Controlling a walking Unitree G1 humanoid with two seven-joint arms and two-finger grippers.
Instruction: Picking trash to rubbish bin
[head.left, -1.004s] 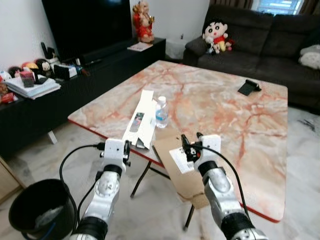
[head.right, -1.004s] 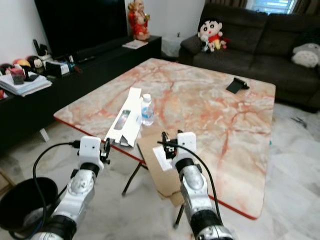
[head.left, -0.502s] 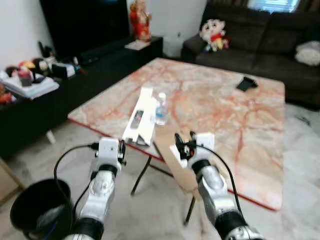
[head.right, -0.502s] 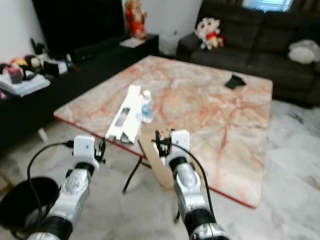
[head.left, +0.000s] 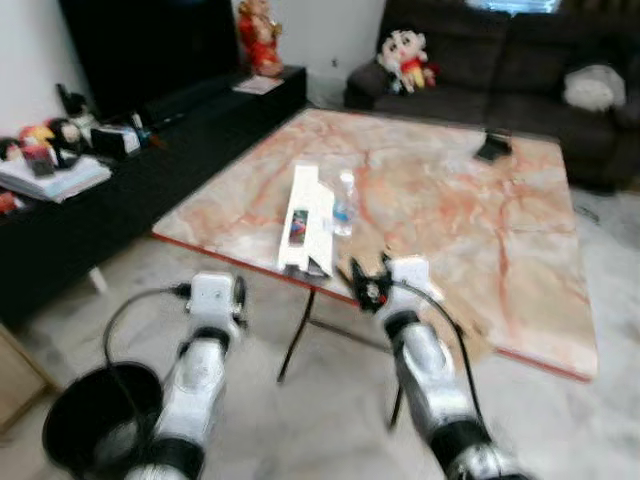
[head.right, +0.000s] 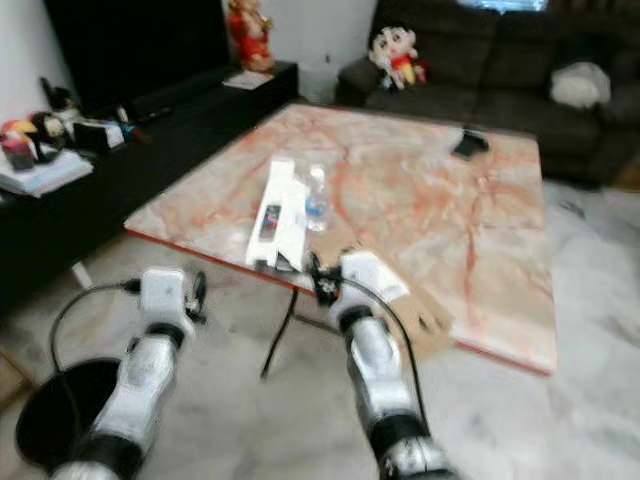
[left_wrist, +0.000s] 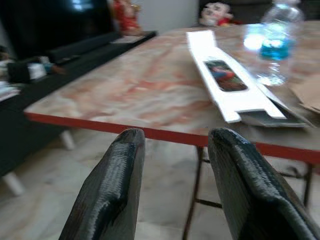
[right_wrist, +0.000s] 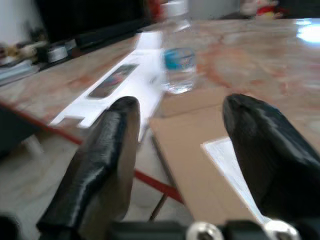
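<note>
Plainly empty, wide-open right hand (right_wrist: 175, 165) near cardboard (right_wrist: 200, 145).

Bottle (head.left: 344, 203), boxes (head.left: 309, 217) on table; bin (head.left: 95, 420) floor-left

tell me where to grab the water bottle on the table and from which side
Grip the bottle around its body, near the blue label, coming in level from the table's near edge. It stands upright, so its round sides suit a sideways pinch. The right claw is open and already faces it; the white box lies close beside it, so keep the fingers clear of that.
</note>
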